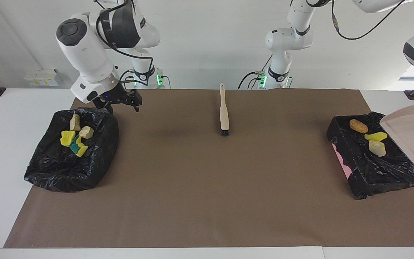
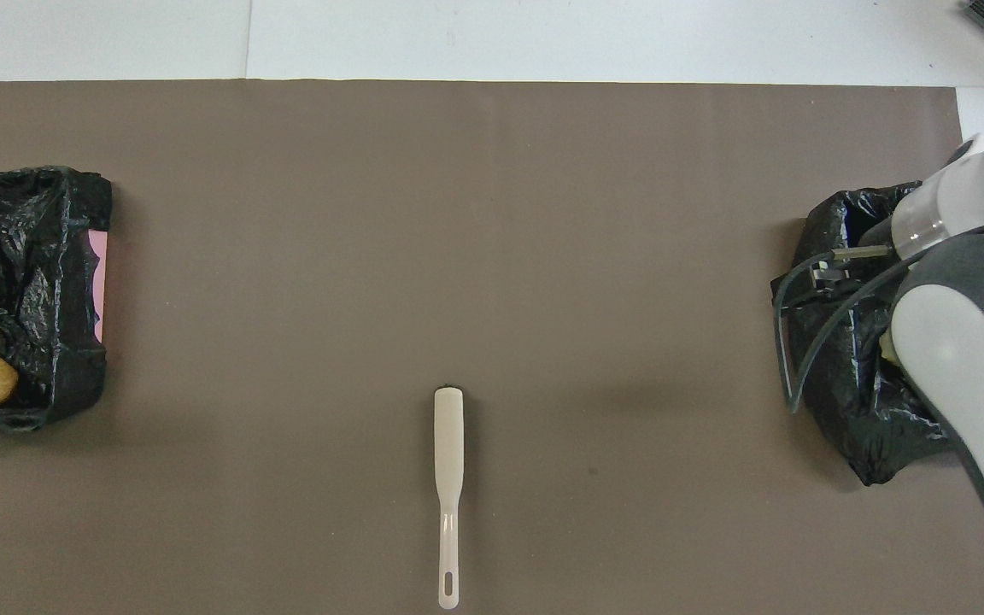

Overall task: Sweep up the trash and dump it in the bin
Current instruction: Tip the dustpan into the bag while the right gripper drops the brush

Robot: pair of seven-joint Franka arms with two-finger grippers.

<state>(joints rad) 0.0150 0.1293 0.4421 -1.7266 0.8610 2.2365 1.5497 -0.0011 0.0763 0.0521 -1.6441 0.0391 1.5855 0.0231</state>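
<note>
Black-lined bins: two tubs in black plastic bags, one at the right arm's end of the table (image 1: 70,172), one at the left arm's end (image 1: 376,176).
Trash, right arm's end: I count four scraps (image 1: 76,138) in that bin, yellow sponge bits and pale beige chunks.
Trash, left arm's end: a brown oval lump (image 1: 358,126), a yellow sponge wedge (image 1: 376,136) and a pale striped piece (image 1: 377,148) lie on the liner inside the bin.
Handling: I judge all of it light. The sponge is soft and springy, the chunks are stiff and the oval lump is likely to roll. I would move it by pan and brush; a stray I would pinch across its narrow sides.
Right jaws: open and empty; the right gripper (image 1: 122,104) is over its bin's inner edge.
Left jaws: out of view at the picture's edge, closed. I take them to be gripping the handle of the beige plastic dustpan (image 1: 412,135), which hangs tipped and emptied over its bin's outer edge.
Brush: a beige brush with black bristles (image 1: 223,111) lies mid-mat on the brown paper mat (image 1: 207,201), its slim handle toward the robots; I'd grip it there.
In the way: slack liner folds, and the dustpan covering part of its bin.
</note>
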